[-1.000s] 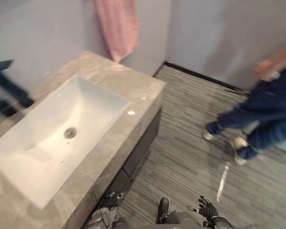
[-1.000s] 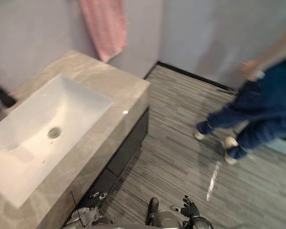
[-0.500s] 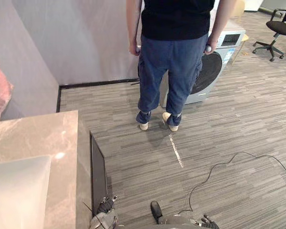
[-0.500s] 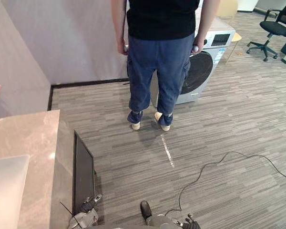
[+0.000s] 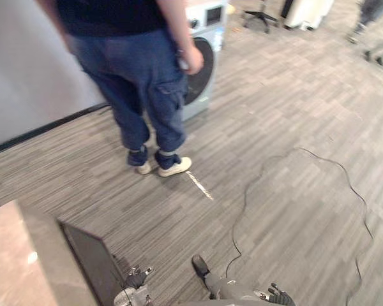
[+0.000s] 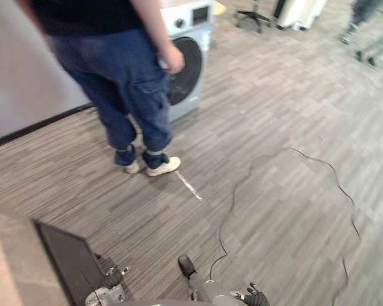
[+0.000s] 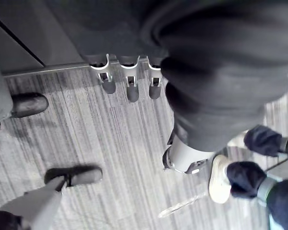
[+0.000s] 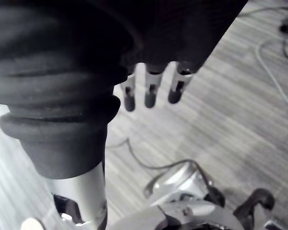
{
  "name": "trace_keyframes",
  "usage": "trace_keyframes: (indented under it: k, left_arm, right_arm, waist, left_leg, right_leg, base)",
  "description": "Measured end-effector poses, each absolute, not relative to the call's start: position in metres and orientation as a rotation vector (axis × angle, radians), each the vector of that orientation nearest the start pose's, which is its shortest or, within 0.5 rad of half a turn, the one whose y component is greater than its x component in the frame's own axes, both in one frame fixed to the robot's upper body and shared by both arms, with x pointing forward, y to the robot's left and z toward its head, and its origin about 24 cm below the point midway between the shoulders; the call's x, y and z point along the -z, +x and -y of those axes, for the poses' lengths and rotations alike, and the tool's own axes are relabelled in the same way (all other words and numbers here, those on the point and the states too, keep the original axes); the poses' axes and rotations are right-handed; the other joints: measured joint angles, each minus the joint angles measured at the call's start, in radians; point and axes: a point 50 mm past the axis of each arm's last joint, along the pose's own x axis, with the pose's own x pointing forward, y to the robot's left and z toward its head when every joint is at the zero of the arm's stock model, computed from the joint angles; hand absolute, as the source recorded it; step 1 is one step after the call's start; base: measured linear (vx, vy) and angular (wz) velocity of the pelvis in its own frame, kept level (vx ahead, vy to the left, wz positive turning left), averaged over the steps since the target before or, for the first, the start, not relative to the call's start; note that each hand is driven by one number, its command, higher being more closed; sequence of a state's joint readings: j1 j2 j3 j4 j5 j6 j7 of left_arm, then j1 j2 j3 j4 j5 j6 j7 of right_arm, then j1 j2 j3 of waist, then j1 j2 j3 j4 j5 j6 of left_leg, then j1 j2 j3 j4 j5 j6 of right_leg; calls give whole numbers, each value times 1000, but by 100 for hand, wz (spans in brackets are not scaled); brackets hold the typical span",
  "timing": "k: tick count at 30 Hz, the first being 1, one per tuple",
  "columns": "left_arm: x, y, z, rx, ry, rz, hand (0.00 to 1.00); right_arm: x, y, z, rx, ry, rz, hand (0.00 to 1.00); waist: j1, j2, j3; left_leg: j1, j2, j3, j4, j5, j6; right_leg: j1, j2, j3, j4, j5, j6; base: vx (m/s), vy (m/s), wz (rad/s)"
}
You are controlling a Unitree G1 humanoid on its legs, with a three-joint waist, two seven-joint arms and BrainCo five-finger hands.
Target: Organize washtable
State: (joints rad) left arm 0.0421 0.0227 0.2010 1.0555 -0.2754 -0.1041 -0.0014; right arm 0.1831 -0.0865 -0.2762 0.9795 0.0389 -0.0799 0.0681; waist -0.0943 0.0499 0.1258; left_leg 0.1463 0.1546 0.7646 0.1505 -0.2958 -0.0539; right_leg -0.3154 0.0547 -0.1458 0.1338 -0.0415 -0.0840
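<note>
Head swung off sink – surface (image 5: 9, 255) now mere corner, lower left; person (image 5: 134, 76) ahead on floor (image 5: 293, 115). Left hand (image 5: 137, 279), right hand (image 5: 281, 296) hang slack, empty – washtable already clear.

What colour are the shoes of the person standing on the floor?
Cream-white shoes, clearest in the left eye view.

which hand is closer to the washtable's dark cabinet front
The left hand: it hangs beside the dark cabinet front, while the right hand is out over the floor.
</note>
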Motion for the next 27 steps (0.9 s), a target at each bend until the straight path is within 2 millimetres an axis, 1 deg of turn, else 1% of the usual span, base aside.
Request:
trace_keyframes:
  k: [1,2,3,4,5,6,7,8,9,10,12,13,14,16,17,18,19,20,21,22,23,24,25,26,27]
  left_arm:
    - [156,112,-187,-361,-303,-960,0]
    - [157,106,-190,-369,-298,-971,0]
    - [159,96,-193,-392,-299,-990,0]
    - [160,89,-196,-401,-293,-1005,0]
    - [160,92,-194,-392,-296,-1000,0]
    - [159,98,-191,-371,-303,-983,0]
    - [158,103,-190,-363,-308,-971,0]
    - [160,100,-187,-360,-318,-998,0]
    - [162,99,-181,-351,-332,-1007,0]
    - [161,101,-174,-341,-349,-1004,0]
    - [160,105,-169,-323,-362,-990,0]
    - [160,107,-167,-309,-369,-981,0]
    - [159,108,-165,-307,-376,-976,0]
    - [159,108,-163,-302,-383,-979,0]
    - [159,110,-163,-307,-391,-971,0]
    - [159,109,-164,-317,-402,-968,0]
    - [159,107,-166,-326,-404,-972,0]
    - [160,105,-168,-338,-410,-973,0]
    - [159,105,-168,-342,-417,-967,0]
    - [158,106,-167,-348,-429,-958,0]
    - [158,106,-168,-351,-430,-951,0]
    - [157,107,-169,-351,-429,-940,0]
    - [155,110,-169,-346,-425,-923,0]
    - [154,113,-168,-331,-413,-907,0]
    - [154,112,-167,-326,-409,-906,0]
  right_arm:
    - [155,66,226,335,109,-1035,0]
    - [157,60,225,338,111,-1049,0]
    - [156,68,222,310,101,-1035,0]
    - [155,75,221,301,104,-1015,0]
    - [153,78,224,307,98,-1005,0]
    - [156,72,224,323,110,-1036,0]
    - [159,68,222,349,130,-1062,0]
    - [159,69,220,351,138,-1060,0]
    - [159,67,221,358,139,-1064,0]
    - [160,66,219,360,147,-1067,0]
    - [160,65,218,361,152,-1071,0]
    - [161,63,218,363,159,-1076,0]
    - [162,61,219,372,174,-1081,0]
    - [161,59,223,407,196,-1078,0]
    - [162,57,225,433,215,-1079,0]
    - [163,55,223,437,227,-1086,0]
    - [163,55,221,437,231,-1087,0]
    - [163,55,220,439,237,-1088,0]
    - [163,55,220,441,237,-1087,0]
    - [163,55,221,441,236,-1086,0]
    - [163,58,220,433,235,-1085,0]
    - [163,60,219,418,228,-1087,0]
    - [164,60,220,409,220,-1097,0]
    - [164,58,221,402,214,-1107,0]
    - [165,57,221,398,213,-1111,0]
  waist:
    - [-6,-9,0]
    - [-6,-29,-9]
    - [5,-30,-10]
    - [2,-24,-8]
    - [-6,-7,-13]
    - [-2,-21,-6]
    - [1,-34,5]
    - [-4,-14,13]
    - [-4,-8,11]
    - [-5,-16,15]
    - [-5,-26,12]
    - [-5,-26,12]
    - [-3,-25,8]
    - [-9,-3,-8]
    - [-8,-6,-8]
    - [-1,-17,-11]
    - [-1,-24,-11]
    - [-2,-27,-12]
    - [-2,-26,-12]
    - [0,-24,-10]
    - [4,-20,-9]
    - [15,-19,-8]
    - [33,-22,-6]
    - [53,-20,-7]
    - [52,-19,-7]
  left_leg:
    - [28,-5,63,28,-2,-3]
    - [43,-25,95,55,-11,-17]
    - [57,-9,173,102,-15,-21]
    - [57,4,213,76,-31,-19]
    - [60,-4,226,-3,-13,-20]
    - [93,-33,257,-23,-21,-62]
    - [109,-45,297,2,-26,-69]
    - [117,-29,328,11,-24,-70]
    - [132,-30,336,3,-20,-69]
    - [148,-29,333,-8,-19,-70]
    - [146,-14,333,-13,-17,-74]
    - [137,-2,333,-13,-7,-87]
    - [123,9,328,1,32,-89]
    - [111,12,334,24,42,-95]
    - [110,19,341,62,42,-95]
    - [108,37,346,129,42,-95]
    - [100,51,344,175,42,-95]
    - [87,81,327,258,42,-94]
    - [55,135,275,396,47,-85]
    - [20,170,215,495,50,-61]
    - [-18,178,131,554,32,-31]
    - [-58,169,31,581,14,-10]
    - [-113,129,-125,573,8,-10]
    - [-145,81,-258,505,9,-15]
    - [-155,67,-302,446,11,-18]
  right_leg:
    - [-31,-104,-243,233,-31,-77]
    - [-24,-145,-313,285,40,-99]
    - [-16,-123,-382,265,60,-132]
    - [14,-66,-387,146,98,-140]
    - [24,-68,-439,163,15,-169]
    - [37,-125,-502,266,-130,-128]
    - [49,-136,-498,278,-146,-51]
    - [82,-88,-471,218,-121,-51]
    - [102,-65,-449,178,-107,-50]
    - [138,-51,-425,142,-96,-53]
    - [172,-51,-410,110,-85,-49]
    - [190,-51,-401,91,-77,-43]
    - [203,-51,-385,73,-66,-34]
    - [208,-51,-372,52,-55,-19]
    - [209,-53,-355,48,-50,-14]
    - [213,-57,-331,38,-42,-11]
    - [218,-58,-319,31,-40,-10]
    - [225,-58,-305,21,-39,-13]
    - [231,-58,-283,16,-38,-16]
    - [234,-57,-259,17,-37,-20]
    - [236,-55,-229,21,-37,-20]
    - [239,-55,-195,23,-37,-20]
    - [247,-59,-151,23,-30,-13]
    - [261,-71,-120,21,-11,17]
    - [268,-75,-107,20,-8,22]
  base:
    - [83,3,-130]
    - [106,-54,-213]
    - [82,-115,-249]
    - [44,-186,-234]
    - [41,-146,-149]
    - [58,-81,-98]
    - [136,-70,-109]
    - [129,-78,-103]
    - [157,-112,-85]
    - [98,-80,-53]
    - [33,-78,-24]
    - [-42,-80,-28]
    - [-66,-70,-29]
    - [-68,-4,-18]
    - [-69,51,-33]
    - [-71,48,-44]
    - [-89,28,-46]
    - [-96,25,-42]
    - [-109,47,-48]
    - [-70,59,-59]
    - [-30,64,-67]
    - [15,121,-94]
    - [34,176,-119]
    - [41,198,-104]
    - [34,255,-76]
